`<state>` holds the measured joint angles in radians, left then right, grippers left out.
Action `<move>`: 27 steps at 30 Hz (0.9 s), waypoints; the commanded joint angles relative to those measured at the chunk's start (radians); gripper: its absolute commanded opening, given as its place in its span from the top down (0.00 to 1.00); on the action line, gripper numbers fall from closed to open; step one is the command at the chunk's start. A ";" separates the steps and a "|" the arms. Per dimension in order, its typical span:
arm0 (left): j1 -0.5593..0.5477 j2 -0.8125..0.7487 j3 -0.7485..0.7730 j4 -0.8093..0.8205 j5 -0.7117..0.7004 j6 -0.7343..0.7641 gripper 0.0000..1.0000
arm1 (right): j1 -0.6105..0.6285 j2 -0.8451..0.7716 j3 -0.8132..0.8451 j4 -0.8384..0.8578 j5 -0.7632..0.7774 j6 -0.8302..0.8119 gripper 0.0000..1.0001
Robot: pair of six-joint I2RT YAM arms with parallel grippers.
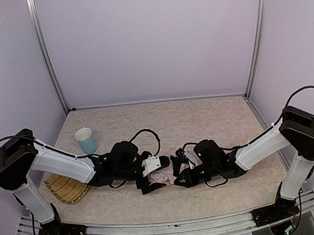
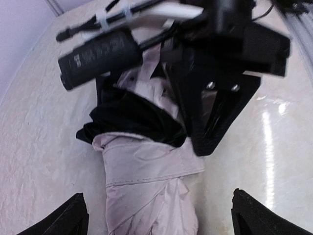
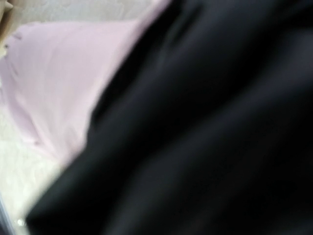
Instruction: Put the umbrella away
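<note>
The umbrella (image 1: 164,175) lies folded on the table between my two grippers. In the left wrist view its pale pink canopy (image 2: 146,181) runs between my fingers, with black underside fabric (image 2: 127,117) bunched beyond it. My left gripper (image 2: 159,218) is open, one finger on each side of the pink fabric, apart from it. My right gripper (image 1: 183,177) meets the umbrella from the right. In the left wrist view its fingers (image 2: 208,122) converge to a point on the black fabric. The right wrist view is filled with blurred black fabric (image 3: 205,127) and a pink patch (image 3: 58,83). The handle and shaft are hidden.
A light blue cup (image 1: 86,140) stands at the left behind my left arm. A woven straw mat (image 1: 67,187) lies under my left forearm at the near left. The enclosure's walls stand behind and to both sides.
</note>
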<state>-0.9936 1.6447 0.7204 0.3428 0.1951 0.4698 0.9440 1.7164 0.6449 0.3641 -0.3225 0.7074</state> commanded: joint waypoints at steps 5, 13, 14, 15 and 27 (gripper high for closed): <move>-0.004 0.181 0.078 -0.088 -0.227 0.010 0.08 | -0.011 -0.024 0.026 -0.008 0.000 -0.029 1.00; 0.005 0.233 0.091 -0.052 -0.120 -0.099 0.72 | -0.011 -0.051 0.056 -0.031 -0.019 -0.081 1.00; 0.011 0.239 0.094 -0.058 -0.105 -0.115 0.79 | -0.014 -0.061 0.065 -0.041 -0.016 -0.087 1.00; 0.018 0.245 0.099 -0.069 -0.082 -0.130 0.87 | -0.015 -0.073 0.076 -0.056 -0.014 -0.100 1.00; 0.166 0.337 0.166 -0.115 0.149 -0.383 1.00 | -0.027 -0.223 0.207 -0.215 0.015 -0.179 1.00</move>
<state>-0.8757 1.9148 0.8783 0.3069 0.2867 0.2070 0.9184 1.5536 0.8192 0.1905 -0.2966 0.5583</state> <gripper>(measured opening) 0.232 0.005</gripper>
